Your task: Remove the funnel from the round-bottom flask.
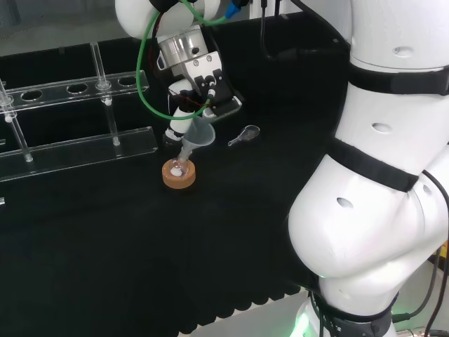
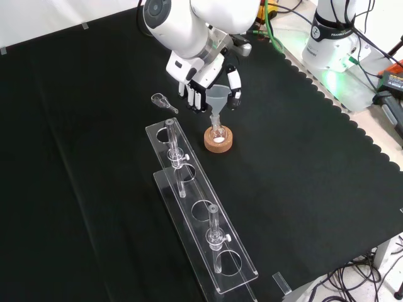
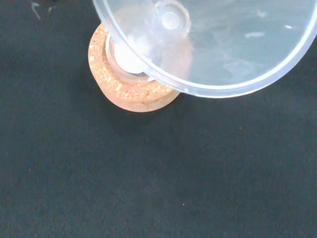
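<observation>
A clear funnel (image 1: pixel 198 135) leans with its stem still in the neck of a small round-bottom flask (image 1: pixel 178 167), which sits in a cork ring (image 1: pixel 179 177). The flask holds a little white material (image 3: pixel 126 58). The hand (image 1: pixel 203 90) hangs just above, with fingers (image 2: pixel 194 97) on one side of the funnel (image 2: pixel 217 99) rim and the thumb (image 2: pixel 234 83) on the other, pinching it. In the wrist view the funnel (image 3: pixel 223 44) bowl looms large over the cork ring (image 3: pixel 124 87).
A clear rack (image 2: pixel 195 207) with upright tubes runs from near the cork ring (image 2: pixel 218 139) toward the front view's bottom. A small clear glass piece (image 2: pixel 162 100) lies on the cloth beside the hand (image 2: pixel 203 75). The arm's white links (image 1: pixel 379 161) stand at the head view's right.
</observation>
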Robot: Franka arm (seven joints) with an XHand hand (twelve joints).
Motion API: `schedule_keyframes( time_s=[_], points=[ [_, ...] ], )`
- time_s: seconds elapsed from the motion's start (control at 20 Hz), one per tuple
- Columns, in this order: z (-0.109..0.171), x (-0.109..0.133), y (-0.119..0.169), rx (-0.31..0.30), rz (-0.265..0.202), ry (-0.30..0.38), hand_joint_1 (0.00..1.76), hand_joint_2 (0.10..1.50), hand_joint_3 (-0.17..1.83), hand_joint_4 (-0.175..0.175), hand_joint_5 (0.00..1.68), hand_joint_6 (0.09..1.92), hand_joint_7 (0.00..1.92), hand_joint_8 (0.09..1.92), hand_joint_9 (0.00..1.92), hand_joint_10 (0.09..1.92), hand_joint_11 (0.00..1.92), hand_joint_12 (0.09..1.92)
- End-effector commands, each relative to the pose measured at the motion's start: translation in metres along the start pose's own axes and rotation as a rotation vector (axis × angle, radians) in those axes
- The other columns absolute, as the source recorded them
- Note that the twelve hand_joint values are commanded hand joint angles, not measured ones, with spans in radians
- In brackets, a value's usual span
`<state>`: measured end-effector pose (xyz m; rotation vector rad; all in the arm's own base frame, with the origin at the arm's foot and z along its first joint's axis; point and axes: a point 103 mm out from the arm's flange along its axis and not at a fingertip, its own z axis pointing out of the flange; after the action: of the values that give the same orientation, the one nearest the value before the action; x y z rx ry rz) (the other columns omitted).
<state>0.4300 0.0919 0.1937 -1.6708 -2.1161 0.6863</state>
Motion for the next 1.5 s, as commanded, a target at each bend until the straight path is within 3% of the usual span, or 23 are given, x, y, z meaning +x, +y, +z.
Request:
schedule_keyframes(
  time_s=[0.05,0.75,1.15,1.5],
  points=[
    [-0.004,0.000,-0.001,-0.012,0.001,0.002,0.81,0.71,0.58,-0.033,0.88,0.80,0.78,0.69,1.23,0.45,0.73,1.23],
    [-0.023,0.012,0.005,0.010,0.012,-0.065,0.82,0.70,0.60,-0.032,0.89,0.83,0.77,0.70,1.24,0.47,0.73,1.22],
    [-0.040,0.019,0.001,0.068,0.031,-0.093,0.83,0.70,0.61,-0.023,0.95,0.85,0.81,0.72,1.31,0.50,0.74,1.21],
    [-0.053,0.020,-0.006,0.052,0.037,-0.108,0.83,0.70,0.61,-0.020,0.97,0.85,0.83,0.72,1.33,0.52,0.75,1.21]
  ],
)
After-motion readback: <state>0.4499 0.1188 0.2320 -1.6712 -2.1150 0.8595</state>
